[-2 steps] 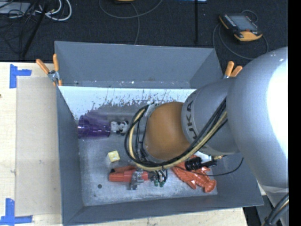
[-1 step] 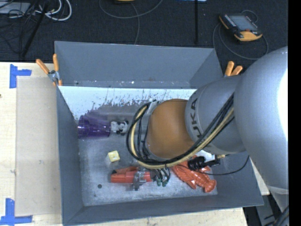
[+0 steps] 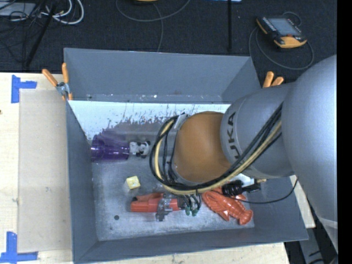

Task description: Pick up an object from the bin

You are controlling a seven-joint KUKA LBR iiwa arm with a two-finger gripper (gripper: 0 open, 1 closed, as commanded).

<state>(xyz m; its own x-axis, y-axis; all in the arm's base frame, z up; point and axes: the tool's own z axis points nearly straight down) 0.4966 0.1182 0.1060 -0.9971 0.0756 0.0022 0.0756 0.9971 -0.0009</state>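
Observation:
A dark part of my gripper (image 3: 190,205) pokes out under the arm's orange cover, low over the front middle of the bin. Just to its left lies a red elongated thing (image 3: 149,204) with a grey piece at its right end, touching or almost touching the gripper. To the right of the gripper lies an orange-red lobster-like toy (image 3: 228,207). A small yellow cube (image 3: 132,182) sits a little up and left of the red thing.
A purple cup (image 3: 109,148) lies on its side at the bin's left, with a small white and black thing (image 3: 141,146) beside its mouth. The arm with its cover and cables hides the middle and right of the bin floor.

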